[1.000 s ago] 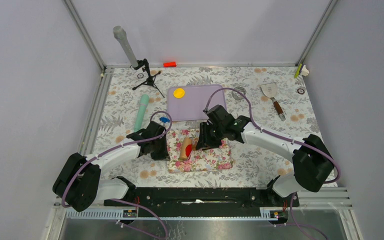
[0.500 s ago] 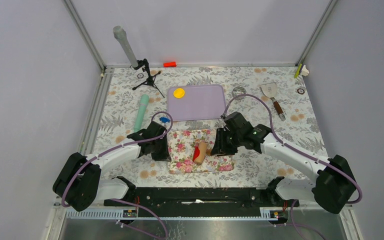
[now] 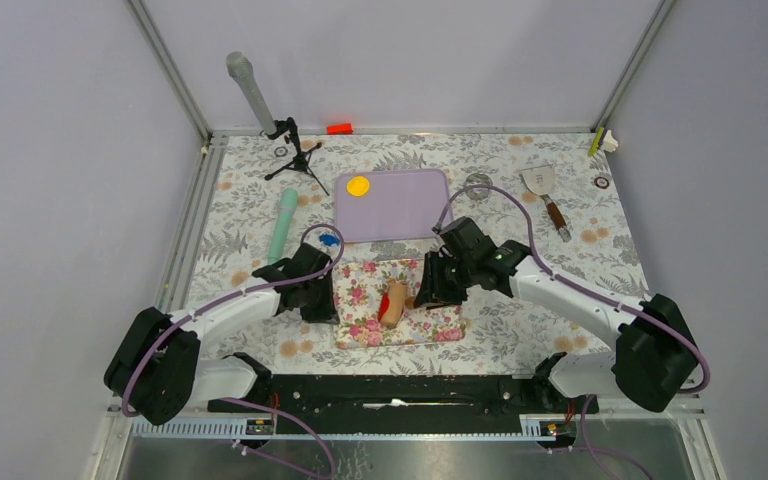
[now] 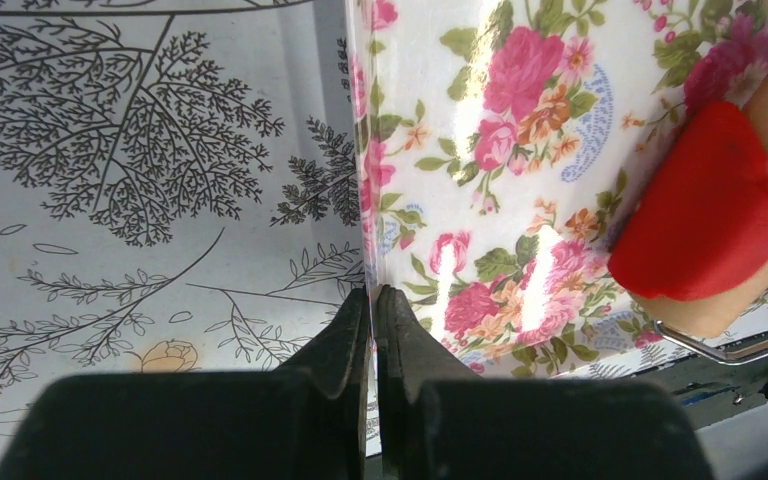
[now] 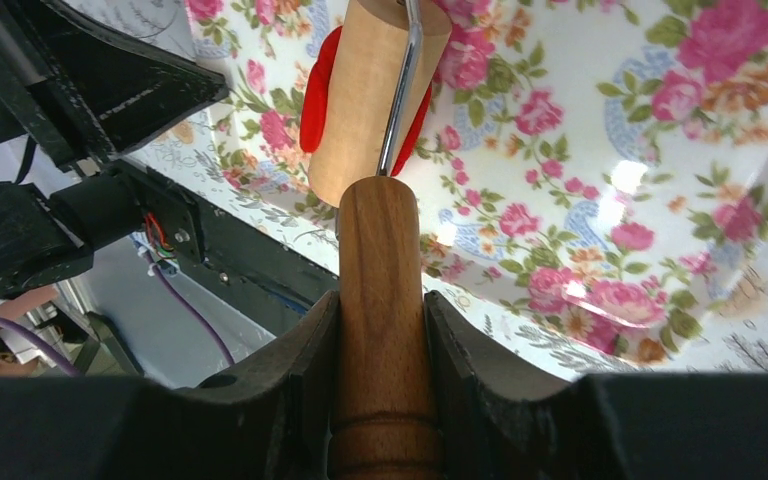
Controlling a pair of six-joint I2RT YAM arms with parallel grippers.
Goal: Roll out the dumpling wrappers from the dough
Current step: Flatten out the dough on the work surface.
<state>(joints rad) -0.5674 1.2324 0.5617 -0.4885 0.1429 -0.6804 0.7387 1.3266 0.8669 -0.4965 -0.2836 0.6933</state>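
Note:
The red dough (image 4: 700, 215) clings to the pale wooden drum of a small roller (image 5: 373, 90), showing red on both sides of the drum (image 5: 315, 100). The roller (image 3: 393, 303) lies on a floral mat (image 3: 360, 325). My right gripper (image 5: 381, 305) is shut on the roller's darker wooden handle (image 5: 380, 250). At the mat's left edge (image 4: 365, 200), my left gripper (image 4: 372, 300) is shut on that thin edge. A yellow dumpling wrapper (image 3: 358, 185) lies on the purple board (image 3: 405, 210) behind the mat.
A green stick (image 3: 282, 225) and a small blue piece (image 3: 329, 240) lie left of the board. A black tripod (image 3: 295, 155) with a grey tube (image 3: 248, 88) stands at the back left. A spatula (image 3: 545, 195) is at the right, a red-orange block (image 3: 339, 128) at the back edge.
The right gripper carried the roller rightward across the mat, then slightly back left. The left gripper stayed on the mat's edge.

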